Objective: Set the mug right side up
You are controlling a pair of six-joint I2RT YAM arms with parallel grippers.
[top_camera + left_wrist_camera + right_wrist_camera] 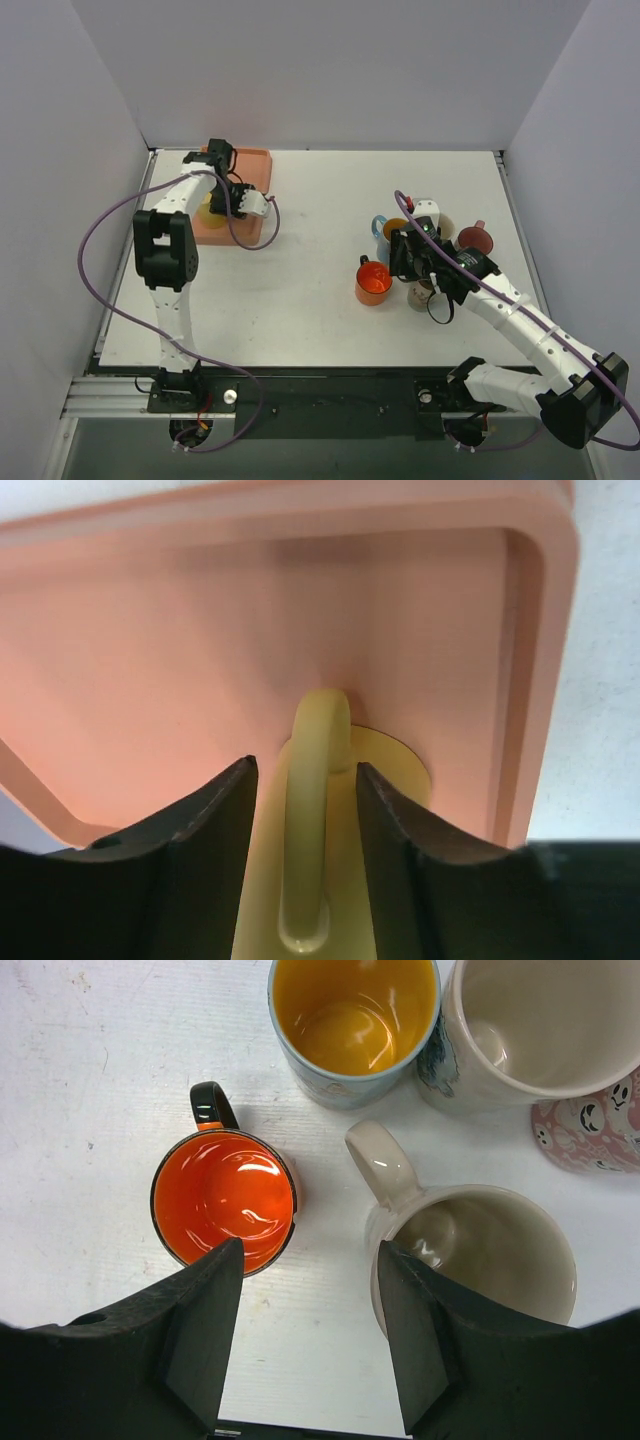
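The mug (400, 770) is pale yellow and sits in the pink tray (540, 660) at the back left of the table. Its handle (318, 810) points toward the left wrist camera. My left gripper (305, 765) is open and straddles that handle, with a thin gap on each side. From above, the mug (210, 212) is mostly hidden under the left gripper (222, 207). I cannot tell which end of the mug faces down. My right gripper (310, 1247) hangs open over the cluster of mugs and holds nothing.
Several upright mugs cluster at the right: an orange one (225, 1198), a cream one (480, 1260), a blue one with a yellow inside (352, 1020) and a big white one (540, 1020). A dark red mug (477, 238) stands beside them. The tray's rim (255, 160) surrounds the left gripper.
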